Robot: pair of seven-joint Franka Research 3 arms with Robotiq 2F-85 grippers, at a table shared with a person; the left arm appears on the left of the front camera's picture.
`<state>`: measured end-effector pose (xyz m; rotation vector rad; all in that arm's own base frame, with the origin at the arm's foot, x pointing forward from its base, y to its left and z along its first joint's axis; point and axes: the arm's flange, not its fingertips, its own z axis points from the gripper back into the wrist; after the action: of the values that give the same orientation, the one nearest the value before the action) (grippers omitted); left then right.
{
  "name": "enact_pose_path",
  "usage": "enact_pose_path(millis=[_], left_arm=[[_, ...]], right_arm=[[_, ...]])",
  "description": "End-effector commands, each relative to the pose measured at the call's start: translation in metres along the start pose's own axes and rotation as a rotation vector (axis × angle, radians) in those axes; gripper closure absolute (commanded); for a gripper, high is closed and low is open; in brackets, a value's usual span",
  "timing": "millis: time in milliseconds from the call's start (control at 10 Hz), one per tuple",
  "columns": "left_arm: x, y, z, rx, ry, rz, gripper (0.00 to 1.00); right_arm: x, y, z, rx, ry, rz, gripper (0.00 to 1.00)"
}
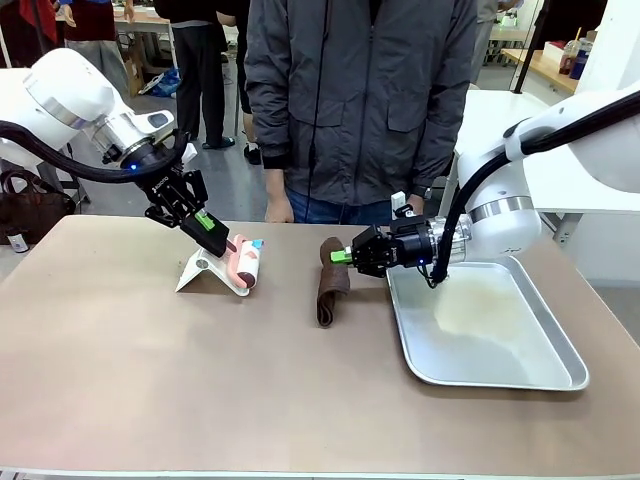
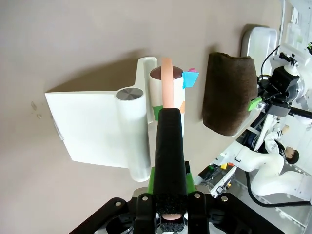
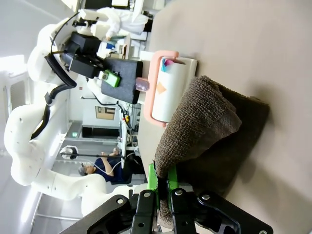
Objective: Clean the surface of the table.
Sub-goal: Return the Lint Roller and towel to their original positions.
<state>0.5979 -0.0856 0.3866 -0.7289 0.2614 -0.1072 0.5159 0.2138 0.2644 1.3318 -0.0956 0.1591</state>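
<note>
Tan surface (image 1: 150, 370), long axis left-right, spans the front view; right hand (image 1: 342, 257) grasps a brown towel (image 1: 331, 285). Left wrist view: left hand (image 2: 168, 146) clenched on a lint roller (image 2: 166, 85). Right wrist view: towel pinched.

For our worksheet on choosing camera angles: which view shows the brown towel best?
The front view: the brown towel appears whole, hanging beside the metal tray, with the right gripper pinching its top. The right wrist view shows it close but partial; the left wrist view shows one face.
</note>
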Motion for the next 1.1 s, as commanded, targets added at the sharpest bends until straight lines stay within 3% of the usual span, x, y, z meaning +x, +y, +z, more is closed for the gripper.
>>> enact_pose_path(millis=[0, 800, 900, 1000], left_arm=[[-0.002, -0.002, 0.0039, 0.032, -0.018, -0.039, 0.78], [-0.0041, -0.0012, -0.0032, 0.066, -0.012, -0.052, 0.78], [-0.0042, -0.0018, -0.0031, 0.067, -0.01, -0.052, 0.75], [-0.0041, -0.0019, -0.0026, 0.067, -0.009, -0.05, 0.2]], right_arm=[[0.0104, 0.0024, 0.001, 0.019, 0.031, -0.024, 0.91], [0.0103, 0.0034, 0.0024, -0.07, 0.011, -0.03, 0.91], [0.0106, 0.0027, 0.0022, -0.093, 0.019, -0.039, 0.86], [0.0106, 0.0019, 0.0022, -0.104, 0.025, -0.043, 0.36]])
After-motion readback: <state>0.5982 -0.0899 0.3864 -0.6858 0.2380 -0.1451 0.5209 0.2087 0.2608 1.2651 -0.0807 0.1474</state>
